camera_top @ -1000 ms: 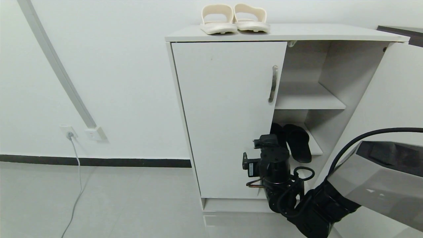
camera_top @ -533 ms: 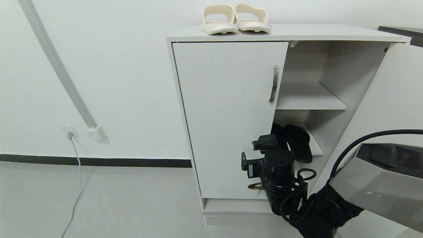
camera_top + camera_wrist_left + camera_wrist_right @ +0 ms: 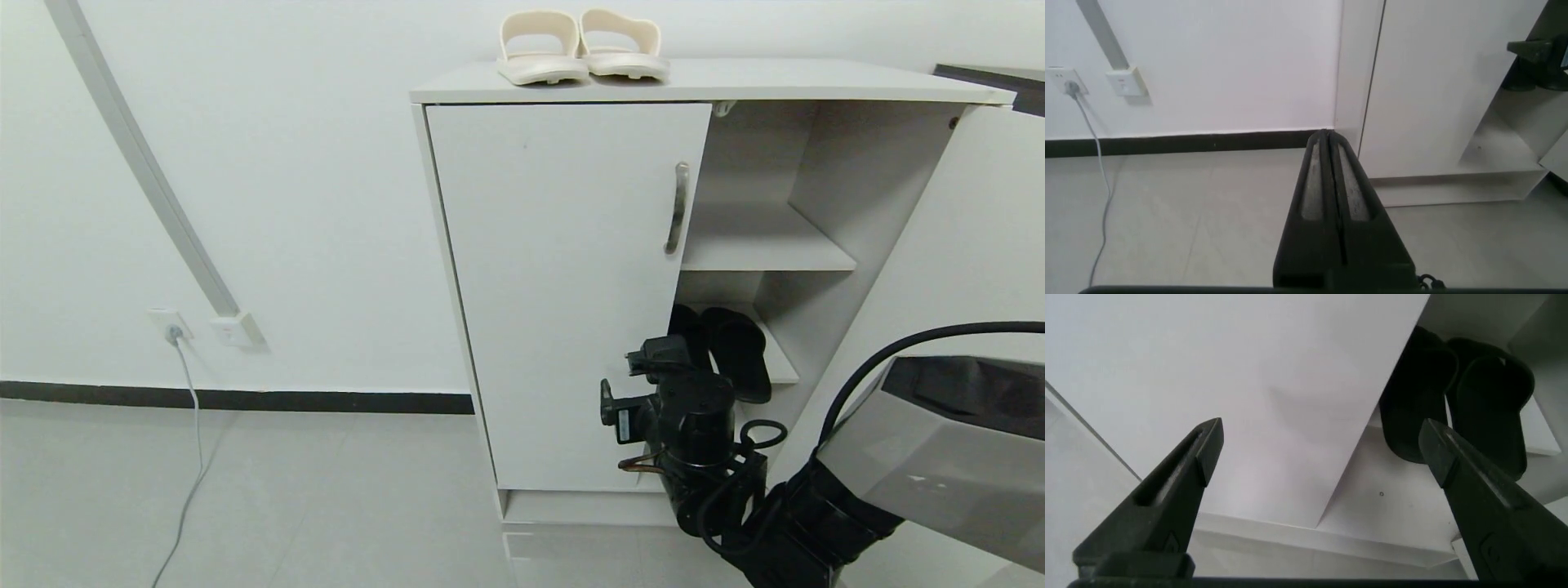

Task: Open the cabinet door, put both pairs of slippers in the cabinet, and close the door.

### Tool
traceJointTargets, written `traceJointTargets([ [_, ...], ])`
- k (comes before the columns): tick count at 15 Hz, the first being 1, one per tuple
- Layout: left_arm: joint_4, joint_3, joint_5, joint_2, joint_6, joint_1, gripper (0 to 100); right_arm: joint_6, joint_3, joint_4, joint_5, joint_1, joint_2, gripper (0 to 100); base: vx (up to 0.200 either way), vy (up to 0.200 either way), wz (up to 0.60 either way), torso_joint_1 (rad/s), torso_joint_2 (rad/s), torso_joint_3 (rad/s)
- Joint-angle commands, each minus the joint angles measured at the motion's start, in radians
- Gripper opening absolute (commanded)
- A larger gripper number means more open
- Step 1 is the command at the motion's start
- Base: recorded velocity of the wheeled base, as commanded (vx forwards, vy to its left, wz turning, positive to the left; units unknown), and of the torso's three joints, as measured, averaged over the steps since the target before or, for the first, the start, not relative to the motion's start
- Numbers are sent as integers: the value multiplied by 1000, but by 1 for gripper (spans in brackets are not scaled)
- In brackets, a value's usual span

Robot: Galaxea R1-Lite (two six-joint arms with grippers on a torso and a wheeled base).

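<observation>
Blk slippers [image 3: 739, 355] shelved, right end effector [image 3: 1321, 429] spread

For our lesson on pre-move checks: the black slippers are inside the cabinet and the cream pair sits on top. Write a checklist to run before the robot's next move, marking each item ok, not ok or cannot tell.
1. Right door open: ok.
2. Black slippers lying on the lower shelf: ok.
3. Right gripper open and empty: ok.
4. Cream slippers stowed inside: not ok, they sit on the cabinet top.
5. Left gripper ready to grasp: not ok, fingers shut.
6. Right arm out of the door's swing: cannot tell.
</observation>
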State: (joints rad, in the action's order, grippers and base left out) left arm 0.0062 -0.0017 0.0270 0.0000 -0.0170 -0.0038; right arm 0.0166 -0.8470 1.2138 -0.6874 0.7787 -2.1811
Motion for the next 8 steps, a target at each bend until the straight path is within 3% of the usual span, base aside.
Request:
traceJointTargets([
  [1, 0, 0, -1, 2, 0, 1, 0, -3, 0, 3, 0, 1, 3, 100, 0, 0, 0, 0, 0, 0],
  [4, 0, 0, 1, 2, 0, -1, 0, -3, 2, 3, 0, 4, 3, 100, 0, 0, 0, 3, -75, -96],
  [8, 0, 0, -1, 2, 0, 1, 0, -3, 3, 3, 0, 4, 3, 100, 0, 0, 0, 25, -365, -343],
])
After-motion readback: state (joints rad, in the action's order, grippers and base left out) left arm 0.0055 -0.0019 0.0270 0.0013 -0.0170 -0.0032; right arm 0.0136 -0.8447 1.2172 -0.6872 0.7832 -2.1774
